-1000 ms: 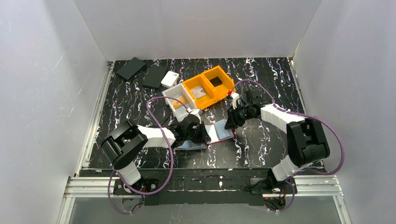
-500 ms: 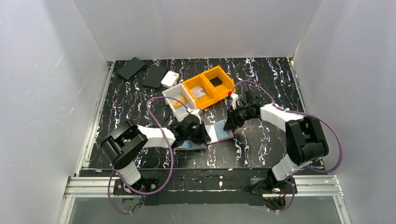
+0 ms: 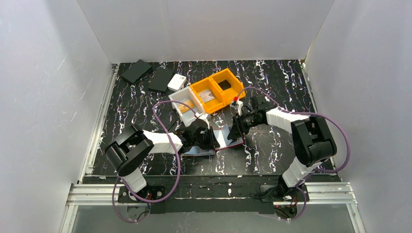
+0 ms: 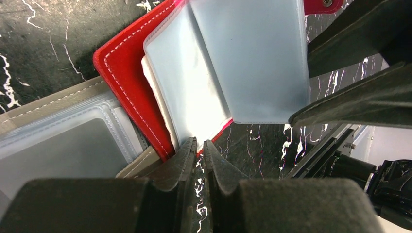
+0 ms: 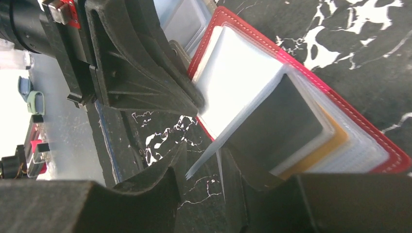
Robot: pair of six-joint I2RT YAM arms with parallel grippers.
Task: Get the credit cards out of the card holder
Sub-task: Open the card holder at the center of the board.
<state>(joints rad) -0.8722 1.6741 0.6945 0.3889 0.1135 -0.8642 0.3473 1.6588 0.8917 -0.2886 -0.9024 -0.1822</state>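
Nearest to us, on the near-left side of the card holder [image 3: 232,137], the left fingers [image 4: 177,170] are closed almost fully and press down on the edge of its red cover. Partly under that same side lies a grey holder [image 4: 63,141] with clear pockets of its own.

The card holder lies open on the marbled surface [image 3: 272,77]. It has a red stitched cover, soft like leather, and a fan of clear sleeves [image 4: 252,58] lifting from it. In the sleeves we see a pale card [image 5: 238,82], a dark card [image 5: 282,121] and an orange card [image 5: 320,150].

At its far-right side the right fingers [image 5: 160,189] leave a narrow gap with one sleeve leaf in it. Whether they clamp the leaf, we cannot tell.

We judge the holder light and floppy, the film slippery, and the cards thin but stiff. A card is best taken by its bare edge at the sleeve mouth, while the cover is pinned.

Beyond the holder stand orange bins [image 3: 232,77] and a white bin [image 3: 177,95].
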